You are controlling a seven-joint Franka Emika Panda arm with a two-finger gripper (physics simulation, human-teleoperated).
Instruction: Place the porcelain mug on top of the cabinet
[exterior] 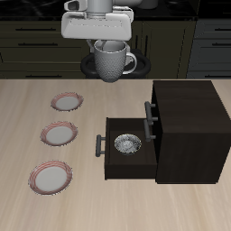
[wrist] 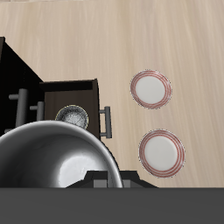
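One tool (exterior: 110, 47) — fingertips hidden — grips the porcelain mug (exterior: 114, 61) aloft.

Light wooden table (exterior: 99, 194): three pink-rimmed plates (exterior: 60, 134) in a row, well below and clear of the gripper; dark cabinet (exterior: 191, 126), drawer open, beside them.

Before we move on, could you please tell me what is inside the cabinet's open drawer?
Inside the cabinet's open drawer sits a small patterned grey bowl. The drawer's inner end, under the cabinet top, is hidden.
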